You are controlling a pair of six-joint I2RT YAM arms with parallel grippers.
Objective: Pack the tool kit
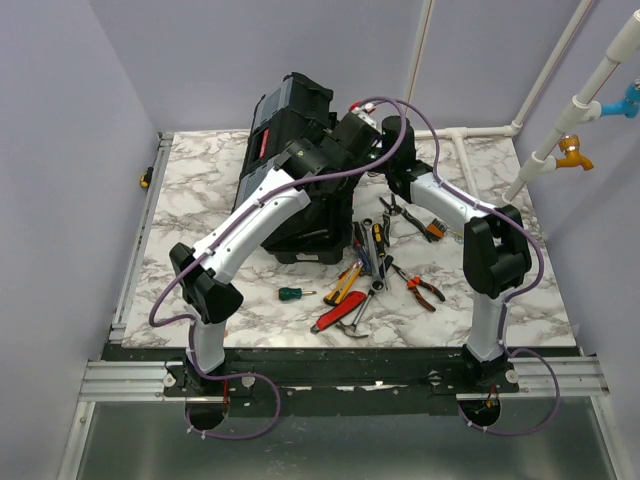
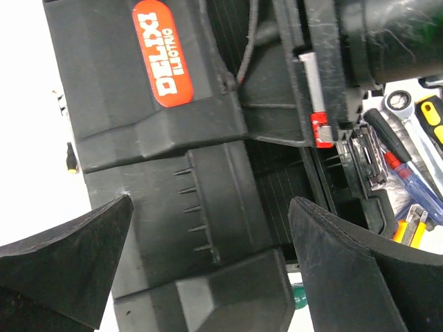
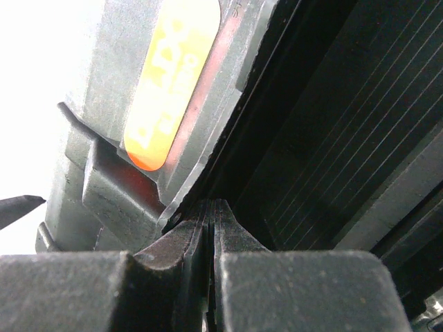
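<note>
The black toolbox [image 1: 290, 150] stands at the back middle of the table, its lid lifted and leaning back, red label [image 2: 163, 54] showing. My left gripper [image 2: 211, 207] is open wide over the lid's moulded edge, one finger on either side, nothing gripped. My right gripper [image 3: 211, 204] is shut on the rim of the lid beside the orange-red label [image 3: 169, 76]; the ribbed black inside shows to the right. Loose tools lie in front: a green-handled screwdriver [image 1: 296, 294], a red utility knife, a hammer [image 1: 340, 315], red pliers [image 1: 422, 290], wrenches [image 1: 375, 285].
More tools lie beside the box on the right, among them a ring wrench [image 2: 405, 111] and a blue screwdriver [image 2: 415, 187]. A small yellow object [image 1: 146, 180] sits at the table's left rail. White pipes [image 1: 545, 150] with coloured taps run along the right wall.
</note>
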